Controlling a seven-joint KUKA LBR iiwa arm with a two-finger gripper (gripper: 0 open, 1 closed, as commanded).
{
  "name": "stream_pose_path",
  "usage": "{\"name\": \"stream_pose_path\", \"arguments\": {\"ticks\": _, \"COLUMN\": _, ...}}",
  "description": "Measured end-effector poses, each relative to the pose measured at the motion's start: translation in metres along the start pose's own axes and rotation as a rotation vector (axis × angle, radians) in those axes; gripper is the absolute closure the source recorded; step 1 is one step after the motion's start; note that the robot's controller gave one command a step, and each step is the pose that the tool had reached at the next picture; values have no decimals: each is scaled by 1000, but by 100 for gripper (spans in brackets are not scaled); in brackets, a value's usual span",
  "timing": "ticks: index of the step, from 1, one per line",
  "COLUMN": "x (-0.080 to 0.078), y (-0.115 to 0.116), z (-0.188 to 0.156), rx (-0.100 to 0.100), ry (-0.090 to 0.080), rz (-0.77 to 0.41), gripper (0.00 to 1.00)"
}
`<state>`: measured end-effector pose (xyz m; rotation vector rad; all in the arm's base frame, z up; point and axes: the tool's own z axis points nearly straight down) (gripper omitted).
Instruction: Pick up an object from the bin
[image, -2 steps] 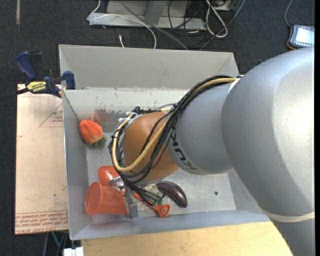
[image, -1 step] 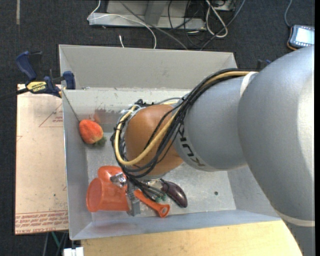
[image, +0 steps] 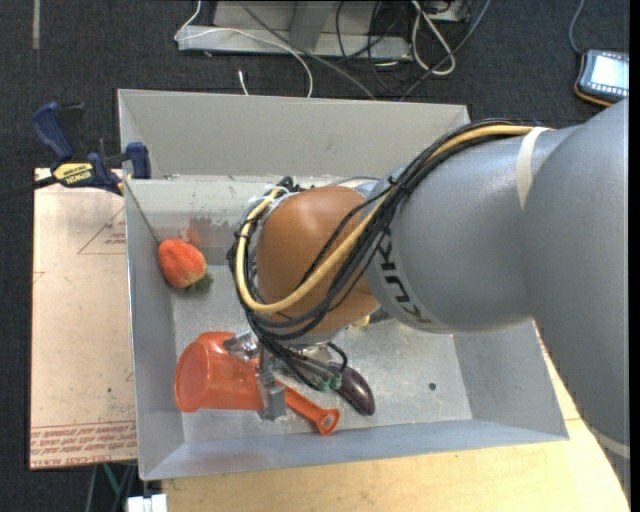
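An orange plastic scoop cup (image: 208, 378) lies on its side in the bin's front left, its handle pointing right toward the front wall. My gripper (image: 268, 393) is down at the cup's right side, where the handle joins the bowl, and touches or nearly touches it. A dark purple, eggplant-like thing (image: 358, 392) lies just to the right of the gripper on the bin floor. The gripper's upper part is hidden under the arm's orange cover.
A red toy strawberry (image: 181, 263) sits near the bin's back left wall, apart from the gripper. The arm and its cables cover the bin's middle and right. Bare floor shows at the front right.
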<state>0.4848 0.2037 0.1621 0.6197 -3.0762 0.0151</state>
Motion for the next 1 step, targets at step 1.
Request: {"name": "stream_pose_path", "arguments": {"ticks": 1, "x": -1, "y": 0, "z": -25, "rx": 0, "ry": -3, "rz": 0, "gripper": 100}}
